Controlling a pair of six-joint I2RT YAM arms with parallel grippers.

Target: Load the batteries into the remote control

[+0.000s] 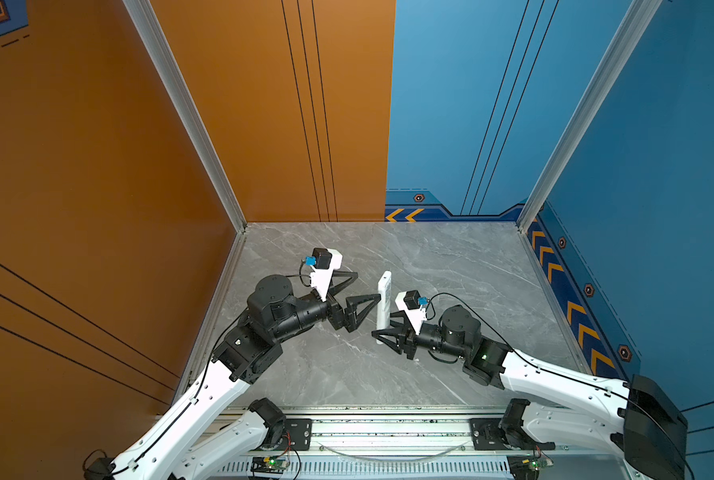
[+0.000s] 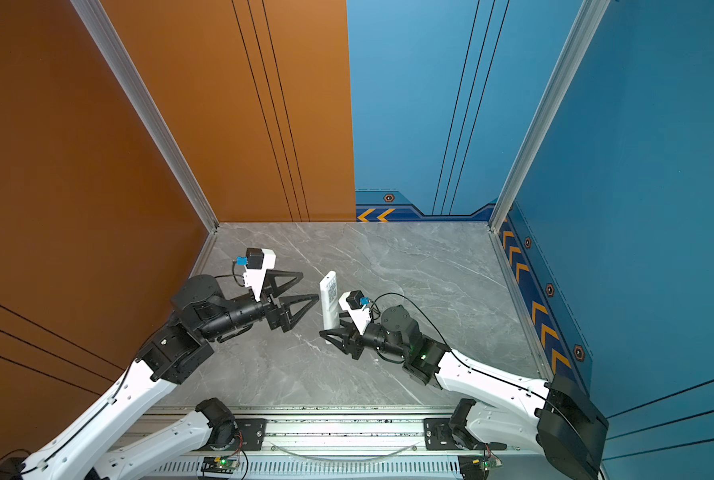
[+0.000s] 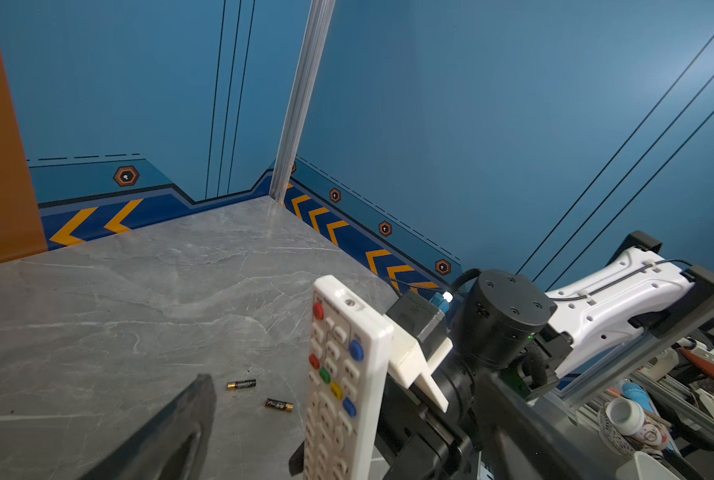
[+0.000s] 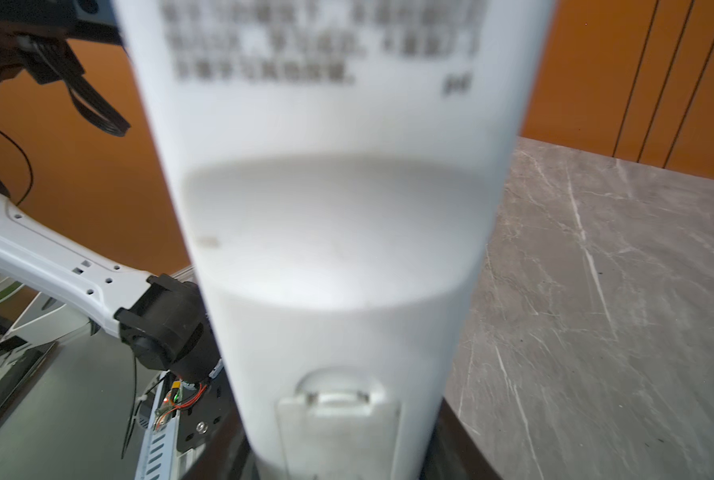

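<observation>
— Where do we have the remote control [image 1: 384,303]?
— We see it held upright in the air above the middle of the marble table [image 1: 471,266], in both top views [image 2: 329,299]. The right gripper [image 1: 382,325] reaches in from about 4 o'clock and is clamped on its lower end. That end does not touch the marble.

— Which way does it face?
— In the left wrist view the remote control [image 3: 342,382] shows us its buttons, so they look toward 9 o'clock. The right wrist view gives us its plain back [image 4: 338,232] with blurred print. Low on that back we make out a cover panel [image 4: 338,424] with a latch, seated in place.

— And the left gripper [image 1: 368,285]?
— Its jaws stand wide apart with nothing in them, on the remote's 9 o'clock side. The nearer fingertip [image 1: 376,296] sits just beside the white edge, and we cannot tell if it touches.

— The batteries [image 3: 241,384]?
— Both lie loose on the marble in the left wrist view, the second [image 3: 279,404] near the first but apart from it, and both clear of the remote. We cannot find them in the top views, so we give them no clock position
</observation>
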